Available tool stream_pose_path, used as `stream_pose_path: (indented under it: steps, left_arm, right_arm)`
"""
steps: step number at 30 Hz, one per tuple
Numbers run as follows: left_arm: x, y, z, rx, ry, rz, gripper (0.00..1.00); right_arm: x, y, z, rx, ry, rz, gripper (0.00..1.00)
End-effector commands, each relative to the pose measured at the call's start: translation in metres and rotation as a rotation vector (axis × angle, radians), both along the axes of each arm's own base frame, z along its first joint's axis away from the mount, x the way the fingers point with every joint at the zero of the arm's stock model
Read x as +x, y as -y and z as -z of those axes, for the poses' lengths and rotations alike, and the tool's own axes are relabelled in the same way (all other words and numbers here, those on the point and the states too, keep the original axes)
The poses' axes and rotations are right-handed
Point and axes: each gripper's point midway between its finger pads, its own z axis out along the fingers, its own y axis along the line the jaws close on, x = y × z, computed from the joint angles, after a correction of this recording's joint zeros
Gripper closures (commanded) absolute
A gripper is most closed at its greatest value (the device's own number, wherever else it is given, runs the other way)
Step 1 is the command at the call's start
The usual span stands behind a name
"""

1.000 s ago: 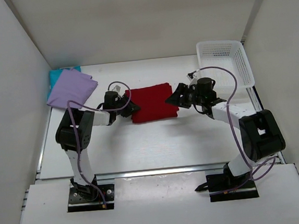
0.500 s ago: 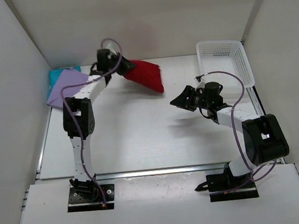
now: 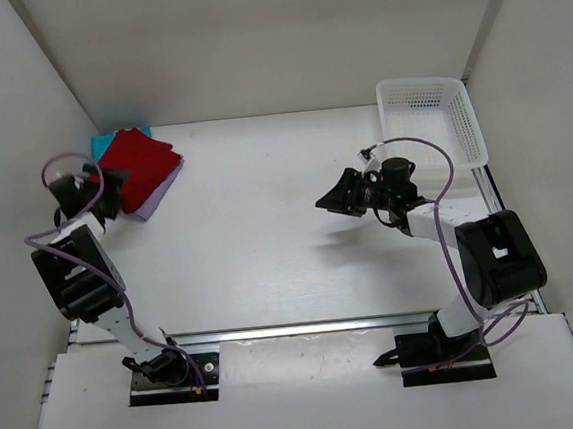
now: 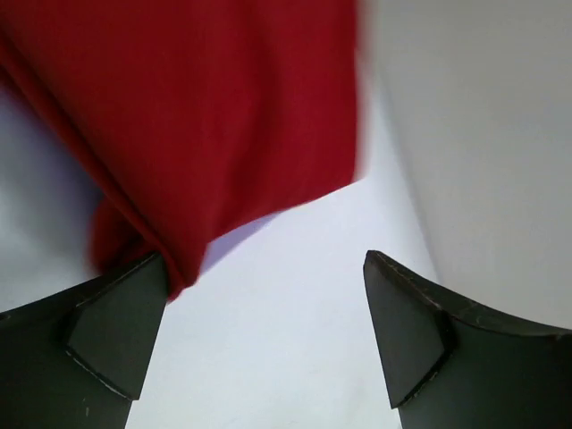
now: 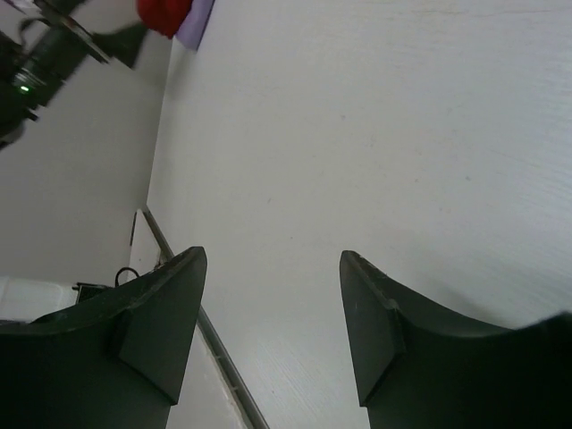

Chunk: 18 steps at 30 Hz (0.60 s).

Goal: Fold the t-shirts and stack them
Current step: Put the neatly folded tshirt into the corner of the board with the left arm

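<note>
The red t-shirt [image 3: 140, 165] lies folded on the lavender t-shirt [image 3: 161, 196], with a corner of the teal t-shirt [image 3: 103, 143] showing beneath at the back left. My left gripper [image 3: 110, 193] sits at the stack's near-left edge, open. In the left wrist view the red t-shirt [image 4: 206, 107] hangs over the lavender t-shirt [image 4: 286, 313]; the left gripper [image 4: 264, 261] holds nothing, though the red cloth's edge brushes one finger [image 4: 121, 322]. My right gripper [image 3: 331, 198] hovers open over bare table right of centre, and in its own view the right gripper [image 5: 273, 257] is empty.
A white lattice basket [image 3: 464, 119] stands at the back right. White walls enclose the table on the left, back and right. The right wrist view shows the far stack [image 5: 165, 13] and the left arm [image 5: 49, 54] by the left wall.
The left arm carried the red t-shirt from the table's middle to the back-left stack and let it go. The right gripper stayed near where the shirt lay.
</note>
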Motion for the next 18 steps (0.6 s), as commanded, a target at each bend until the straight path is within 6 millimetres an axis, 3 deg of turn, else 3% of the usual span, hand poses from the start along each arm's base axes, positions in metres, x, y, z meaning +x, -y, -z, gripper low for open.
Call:
stream_pose_path:
  steps: [1,5,6,9,10,12,14,16,17,18]
  left_arm:
    - [-0.042,0.010,0.016,-0.047,0.010,-0.022,0.01]
    - [-0.072,-0.003,-0.004,0.020,0.032,-0.143,0.01]
    - [-0.074,-0.001,-0.005,0.019,0.023,-0.148,0.01]
    - [-0.080,0.011,-0.034,0.038,0.085,-0.144,0.02]
    - [-0.080,0.026,-0.032,0.033,0.083,-0.110,0.01]
    - [-0.082,0.052,-0.043,0.076,0.121,-0.059,0.02]
    - [-0.088,0.087,-0.041,0.142,0.118,0.029,0.02]
    - [-0.092,0.153,-0.037,0.208,0.098,0.190,0.01]
    - [-0.094,0.165,-0.035,0.260,0.091,0.211,0.02]
    - [-0.103,0.204,-0.032,0.272,0.101,0.314,0.01]
  right_arm:
    - [0.001,-0.016,-0.022,0.024,0.087,-0.066,0.40]
    - [-0.008,-0.025,-0.020,0.016,0.097,-0.098,0.40]
    - [-0.012,-0.029,-0.017,0.009,0.086,-0.104,0.40]
    - [-0.018,-0.034,-0.017,-0.027,0.107,-0.102,0.40]
    - [-0.021,-0.032,-0.013,-0.042,0.099,-0.091,0.40]
    - [-0.024,-0.033,-0.011,-0.057,0.097,-0.076,0.28]
    - [-0.031,-0.034,-0.008,-0.088,0.097,-0.071,0.01]
    - [-0.031,-0.030,0.001,-0.149,0.094,-0.017,0.01]
    - [-0.034,-0.030,0.001,-0.163,0.103,-0.015,0.01]
    - [-0.039,-0.029,0.004,-0.170,0.103,-0.019,0.01]
